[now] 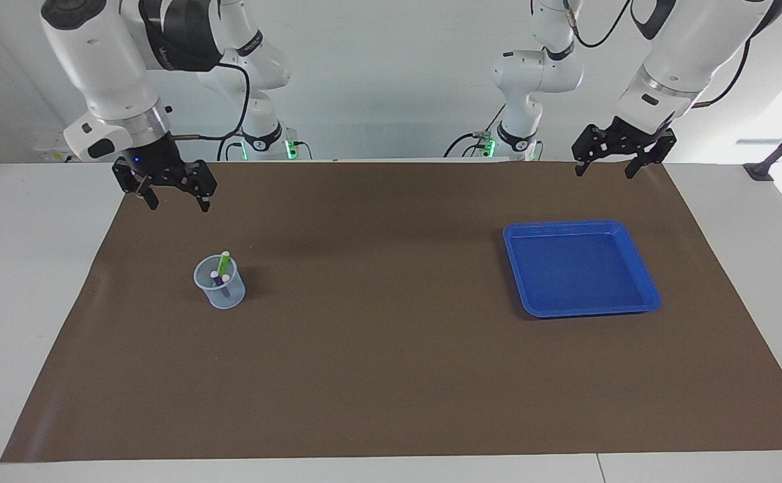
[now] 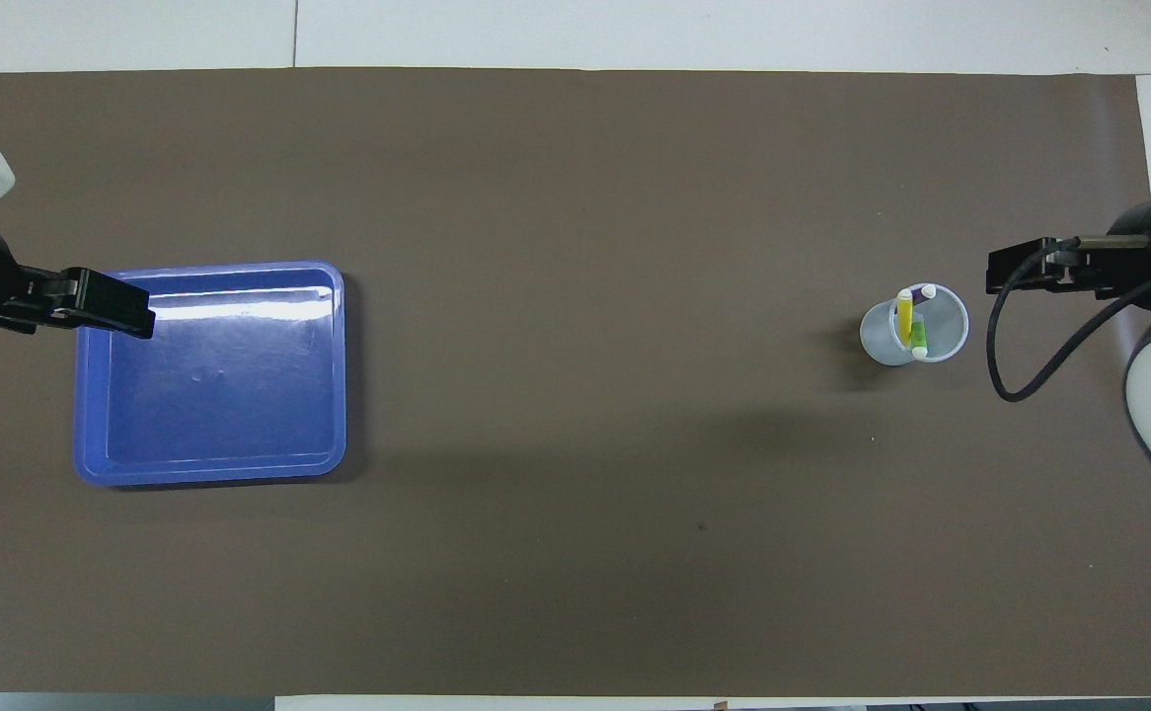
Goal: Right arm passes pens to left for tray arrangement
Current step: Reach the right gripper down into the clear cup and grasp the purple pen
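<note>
Three pens stand in a small translucent cup [image 1: 220,287] on the brown mat, toward the right arm's end. The green pen [image 1: 223,260] sticks out highest. The yellow pen [image 2: 904,316] and the purple pen [image 2: 927,292] lean beside it. My right gripper [image 1: 178,201] hangs open and empty over the mat, apart from the cup. The blue tray [image 1: 579,268] lies empty toward the left arm's end. My left gripper [image 1: 604,172] waits open and empty in the air over the tray.
The brown mat [image 1: 377,349] covers most of the white table [image 1: 22,282]. A black cable [image 2: 1015,375] loops down from the right wrist beside the cup.
</note>
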Tool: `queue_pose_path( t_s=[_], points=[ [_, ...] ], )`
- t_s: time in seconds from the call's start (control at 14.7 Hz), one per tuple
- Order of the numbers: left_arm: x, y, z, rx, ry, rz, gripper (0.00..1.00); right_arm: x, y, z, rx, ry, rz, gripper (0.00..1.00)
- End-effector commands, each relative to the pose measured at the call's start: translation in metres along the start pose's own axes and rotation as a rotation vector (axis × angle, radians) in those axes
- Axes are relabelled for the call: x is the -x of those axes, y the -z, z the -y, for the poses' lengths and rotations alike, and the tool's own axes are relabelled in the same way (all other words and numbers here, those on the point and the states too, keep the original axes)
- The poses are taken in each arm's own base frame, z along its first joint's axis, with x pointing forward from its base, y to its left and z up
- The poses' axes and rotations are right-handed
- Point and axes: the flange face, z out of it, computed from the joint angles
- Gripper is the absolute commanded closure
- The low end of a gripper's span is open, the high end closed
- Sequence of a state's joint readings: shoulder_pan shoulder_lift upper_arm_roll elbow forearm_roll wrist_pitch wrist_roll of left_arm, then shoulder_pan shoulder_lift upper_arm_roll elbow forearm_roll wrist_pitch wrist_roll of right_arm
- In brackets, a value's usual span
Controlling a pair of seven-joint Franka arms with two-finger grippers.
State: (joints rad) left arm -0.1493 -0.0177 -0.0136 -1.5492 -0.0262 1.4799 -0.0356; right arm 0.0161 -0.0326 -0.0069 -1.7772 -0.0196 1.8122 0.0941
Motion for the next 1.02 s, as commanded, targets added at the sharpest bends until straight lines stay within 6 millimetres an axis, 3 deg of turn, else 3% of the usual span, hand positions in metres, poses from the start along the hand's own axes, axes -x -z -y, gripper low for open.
queue_pose_path(
  t_s=[0.0, 0.27, 0.61, 0.82, 0.95],
  points=[
    [0.008, 0.002, 0.004, -0.012, -0.002, -0.002, 0.00, -0.002, -0.025, -0.007, -0.019, -0.004, -0.013, 0.00],
    [0.008, 0.002, 0.004, -0.012, -0.002, -0.002, 0.00, -0.028, -0.079, -0.020, -0.013, 0.019, -0.015, 0.00],
    [0.008, 0.002, 0.003, -0.012, -0.004, -0.002, 0.00, -0.030, -0.123, -0.018, -0.012, 0.064, -0.042, 0.00],
    [0.008, 0.002, 0.003, -0.012, -0.003, -0.002, 0.00, -0.031, -0.130, -0.012, -0.013, 0.079, -0.044, 0.00],
    [0.008, 0.001, 0.003, -0.012, -0.005, 0.000, 0.00, -0.019, -0.143, -0.009, -0.015, 0.097, -0.021, 0.01]
  ],
)
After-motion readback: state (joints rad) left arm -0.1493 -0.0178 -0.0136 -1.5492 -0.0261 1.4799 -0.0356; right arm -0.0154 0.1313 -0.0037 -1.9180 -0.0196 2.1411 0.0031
